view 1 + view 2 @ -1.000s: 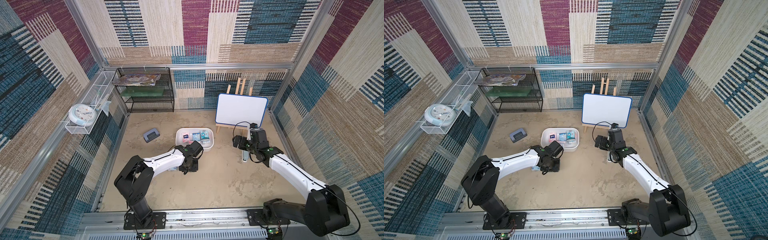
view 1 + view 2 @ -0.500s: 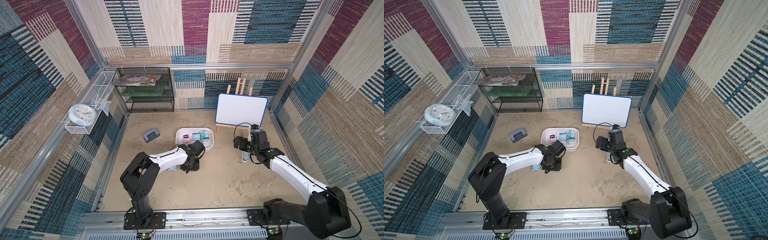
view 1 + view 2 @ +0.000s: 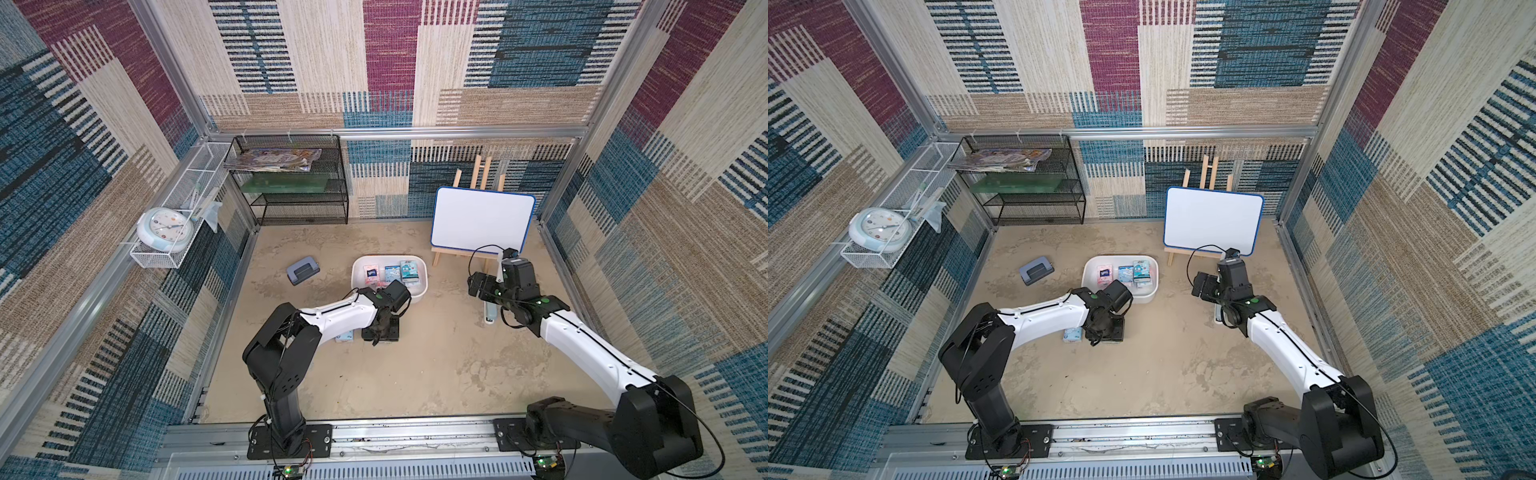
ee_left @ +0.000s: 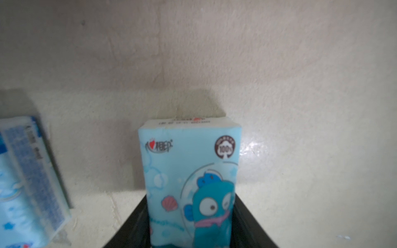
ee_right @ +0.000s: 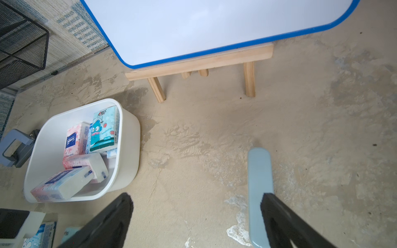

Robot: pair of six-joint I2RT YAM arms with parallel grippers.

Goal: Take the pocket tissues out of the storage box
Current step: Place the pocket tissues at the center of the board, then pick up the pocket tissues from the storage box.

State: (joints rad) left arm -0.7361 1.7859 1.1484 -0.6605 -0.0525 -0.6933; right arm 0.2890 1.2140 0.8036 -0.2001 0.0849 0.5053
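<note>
The white storage box [image 3: 424, 282] [image 3: 1144, 297] [image 5: 129, 150] holds several pocket tissues: pink packets [image 5: 74, 139] and a teal cartoon one [image 5: 103, 131]. My left gripper [image 3: 380, 332] [image 3: 1104, 332] [image 4: 191, 194] is low over the floor in front of the box. A light-blue cartoon packet [image 4: 189, 161] stands on end between its black fingers, which lie against both sides. Another blue packet [image 3: 345, 334] [image 4: 23, 182] lies on the floor beside it. My right gripper [image 3: 478, 286] [image 5: 195, 197] hangs open to the right of the box, holding nothing.
A pale blue-grey flat bar [image 5: 258, 182] lies on the floor under the right gripper. A grey-blue hole punch [image 3: 302, 272] sits left of the box. The whiteboard easel [image 3: 482, 220], a black mesh shelf [image 3: 291, 183] and a wire basket with a clock [image 3: 164, 224] line the back and left.
The left arm's elbow has swung to the right while its gripper stayed in front of the box with the cartoon packet. The right arm has not moved.
</note>
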